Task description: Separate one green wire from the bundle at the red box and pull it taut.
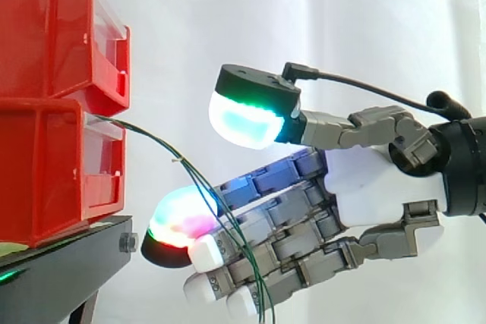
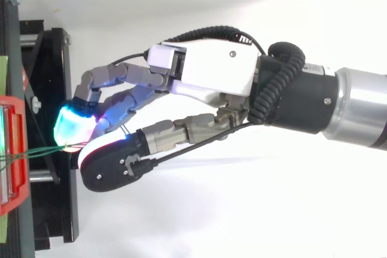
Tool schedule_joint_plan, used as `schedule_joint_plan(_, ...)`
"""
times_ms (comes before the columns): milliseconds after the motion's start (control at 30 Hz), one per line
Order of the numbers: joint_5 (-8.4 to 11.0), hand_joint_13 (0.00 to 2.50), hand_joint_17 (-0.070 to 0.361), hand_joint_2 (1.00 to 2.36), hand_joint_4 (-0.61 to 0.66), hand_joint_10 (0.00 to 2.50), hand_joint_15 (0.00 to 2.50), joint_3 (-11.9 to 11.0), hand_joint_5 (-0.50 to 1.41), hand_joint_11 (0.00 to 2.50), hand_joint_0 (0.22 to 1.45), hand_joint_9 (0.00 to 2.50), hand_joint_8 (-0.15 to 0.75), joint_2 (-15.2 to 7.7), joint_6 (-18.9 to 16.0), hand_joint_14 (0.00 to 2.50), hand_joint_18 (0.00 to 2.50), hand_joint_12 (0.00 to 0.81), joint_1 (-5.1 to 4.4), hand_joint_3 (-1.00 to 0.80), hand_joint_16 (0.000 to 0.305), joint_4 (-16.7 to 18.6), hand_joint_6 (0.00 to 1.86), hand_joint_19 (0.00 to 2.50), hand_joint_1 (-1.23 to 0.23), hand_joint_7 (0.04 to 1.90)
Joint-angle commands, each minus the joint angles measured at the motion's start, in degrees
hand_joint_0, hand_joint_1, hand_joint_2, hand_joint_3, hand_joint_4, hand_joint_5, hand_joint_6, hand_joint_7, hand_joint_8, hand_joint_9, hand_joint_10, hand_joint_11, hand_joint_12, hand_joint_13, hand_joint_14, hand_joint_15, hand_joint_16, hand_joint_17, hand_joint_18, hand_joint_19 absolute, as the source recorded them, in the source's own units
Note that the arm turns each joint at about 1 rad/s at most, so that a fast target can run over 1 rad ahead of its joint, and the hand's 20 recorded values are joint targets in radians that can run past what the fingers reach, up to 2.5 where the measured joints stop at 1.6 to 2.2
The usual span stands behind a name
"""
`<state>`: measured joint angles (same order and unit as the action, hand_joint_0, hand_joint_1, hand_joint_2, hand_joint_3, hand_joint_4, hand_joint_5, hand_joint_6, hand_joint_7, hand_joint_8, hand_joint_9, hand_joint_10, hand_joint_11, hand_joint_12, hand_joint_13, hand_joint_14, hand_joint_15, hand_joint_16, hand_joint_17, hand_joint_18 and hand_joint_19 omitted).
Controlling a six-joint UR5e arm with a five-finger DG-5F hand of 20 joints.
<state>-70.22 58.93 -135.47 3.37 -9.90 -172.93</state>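
Red bins (image 1: 45,180): two are sitting stacked one on the other and serving as the landmark here; the wire bundle is coming out of their front.
Black stand (image 1: 61,271): it is carrying the bins from directly beneath them.
Hand (image 1: 380,180): it is reaching in from the side away from the bins and hovering just in front of them, spread wide and gripping nothing.
Thumb pad (image 1: 247,123): it is glowing green and cyan, poised level with the seam between the two bins and well above the fingers.
Fingers (image 1: 178,221): they are stretching toward the lower bin, the nearest tip glowing red and magenta just short of the stand's edge.
Green wires (image 1: 176,158): a few strands are leaving the bins at the seam, arcing away and drooping down across the fingers, running close together; in the top view they are reaching the lit fingertip (image 2: 72,131).
Done so far: the hand appears to be arriving at the bundle, with the fingers slipping under the strands.
Left to do: no single wire is standing apart from the rest, nothing is being pinched, and the strands are hanging slack, so singling out, gripping and drawing away from the bins are all pending.
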Motion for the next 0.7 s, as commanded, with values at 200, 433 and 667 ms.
schedule_joint_plan(200,0.08,0.57,0.103,1.01,0.18,0.01,0.28,-1.0,-0.10,0.33,0.55,0.75,0.225,0.0,0.6,0.01,0.46,0.303,-0.30,-0.41,0.046,0.0,0.50,0.38,-0.60,1.16)
schedule_joint_plan(433,0.44,0.60,0.104,1.01,0.17,0.01,0.30,-0.5,-0.10,0.36,0.55,0.77,0.222,-0.1,3.5,0.01,0.49,0.303,-0.82,-0.41,0.046,1.7,0.50,0.39,-0.62,1.19)
schedule_joint_plan(667,0.35,0.61,0.102,1.01,0.12,0.02,0.31,0.1,-0.12,0.39,0.58,0.78,0.222,-0.1,3.6,0.01,0.51,0.298,-0.91,-0.35,0.045,3.4,0.63,0.40,-0.68,1.07)
